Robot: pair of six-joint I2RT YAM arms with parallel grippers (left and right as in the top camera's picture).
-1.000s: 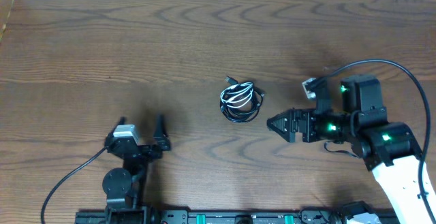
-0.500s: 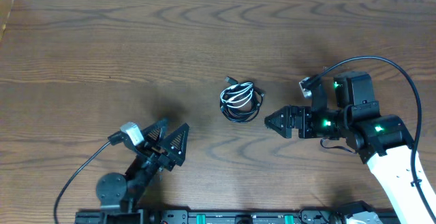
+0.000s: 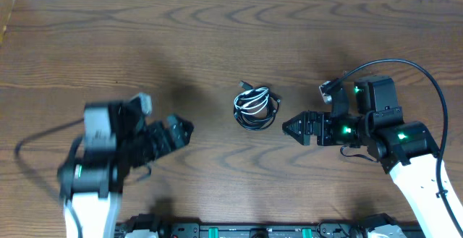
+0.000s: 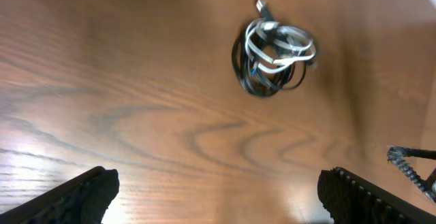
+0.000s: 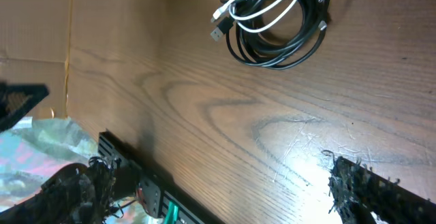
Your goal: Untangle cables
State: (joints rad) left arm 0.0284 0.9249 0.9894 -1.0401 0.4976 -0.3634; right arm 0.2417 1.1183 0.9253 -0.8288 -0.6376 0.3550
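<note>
Lying in one tangled coil on the wooden table (image 3: 217, 35), the cables (image 3: 255, 108) show black loops with a white cord wound through them, and neither arm touches them. Left gripper (image 3: 182, 130), blurred in the overhead view, sits well to the left of the coil, jaws spread wide and empty. Right gripper (image 3: 291, 129) sits just right of the coil, tips pointing at it, jaws likewise wide apart and holding nothing.

You get soft, even light from above in the overhead view. The table (image 3: 217, 43) carries only faint shadows, but the left arm (image 3: 101, 158) is smeared with blur. Your left wrist view is soft throughout, the cables (image 4: 272, 50) fuzzy. Your right wrist view is sharper, with white glare on the wood at lower right.
</note>
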